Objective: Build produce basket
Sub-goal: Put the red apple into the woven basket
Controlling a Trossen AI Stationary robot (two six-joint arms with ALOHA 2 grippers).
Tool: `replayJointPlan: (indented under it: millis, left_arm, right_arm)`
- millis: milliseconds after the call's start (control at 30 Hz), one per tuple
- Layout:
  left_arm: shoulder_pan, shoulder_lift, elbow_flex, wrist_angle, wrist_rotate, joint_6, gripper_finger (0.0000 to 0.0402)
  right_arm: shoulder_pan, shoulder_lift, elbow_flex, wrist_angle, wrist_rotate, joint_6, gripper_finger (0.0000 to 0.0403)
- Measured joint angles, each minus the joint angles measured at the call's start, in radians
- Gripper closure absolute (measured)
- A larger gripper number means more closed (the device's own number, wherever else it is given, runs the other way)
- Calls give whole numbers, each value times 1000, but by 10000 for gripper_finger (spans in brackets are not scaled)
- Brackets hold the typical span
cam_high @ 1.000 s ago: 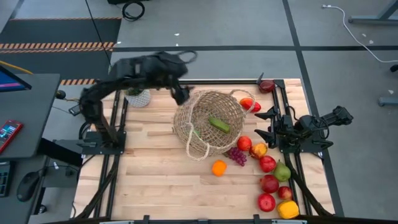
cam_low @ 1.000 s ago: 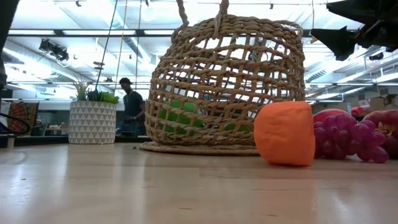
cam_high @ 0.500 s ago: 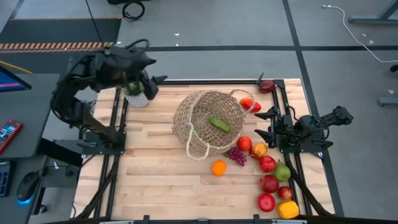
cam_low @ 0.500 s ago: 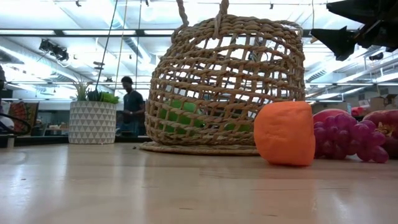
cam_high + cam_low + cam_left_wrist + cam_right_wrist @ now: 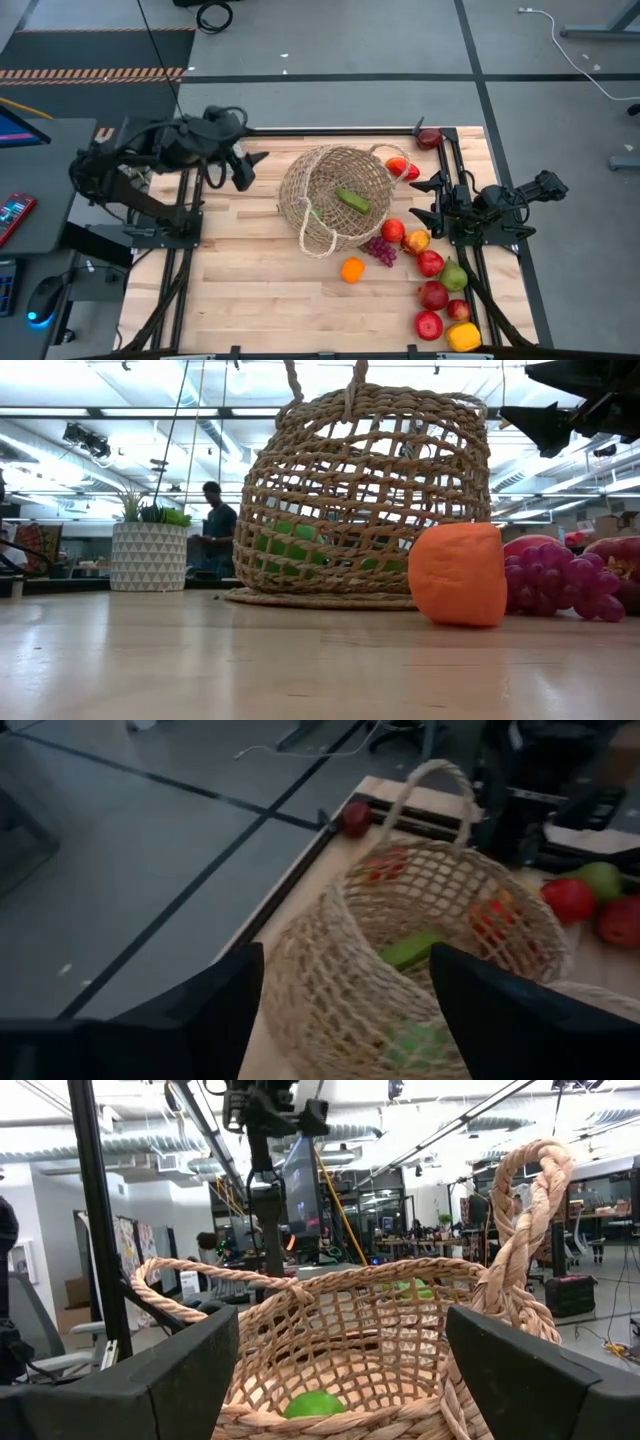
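Note:
The woven tan basket [image 5: 335, 195] stands on its base on the wooden table's middle, with a cucumber [image 5: 352, 200] and a green fruit [image 5: 312, 1404] inside. It also shows in the low view [image 5: 365, 490]. The rest of the produce lies on the table to its right: an orange [image 5: 352, 269], purple grapes [image 5: 382, 250], red apples [image 5: 430, 262], a pear [image 5: 455, 275] and a yellow pepper [image 5: 463, 336]. My left gripper [image 5: 250, 170] is open and empty, left of the basket. My right gripper [image 5: 425, 200] is open and empty, right of the basket.
A white patterned pot with a green plant [image 5: 148, 555] stands at the table's far left, mostly under my left arm in the high view. A red apple [image 5: 428, 137] lies at the far right corner. A person [image 5: 215, 535] stands in the room behind.
My left gripper has drawn back from the basket's far left rim toward the table's left edge, then come a little toward the near edge, staying open. The person in the background has stepped to the right.

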Motion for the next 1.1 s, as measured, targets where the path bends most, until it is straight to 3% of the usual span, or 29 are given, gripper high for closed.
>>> replayJointPlan:
  millis: [200,633,800,1100]
  left_arm:
    - [-34,-156,-294,235,15,1,132]
    - [-33,-524,-805,673,233,61,191]
    - [-32,-676,-1017,914,252,64,217]
    - [-32,-892,-1400,1325,384,-81,247]
  right_arm:
    - [0,0,0,0,0,0,43]
    - [0,0,0,0,0,0,43]
    - [0,0,0,0,0,0,43]
    - [0,0,0,0,0,0,43]
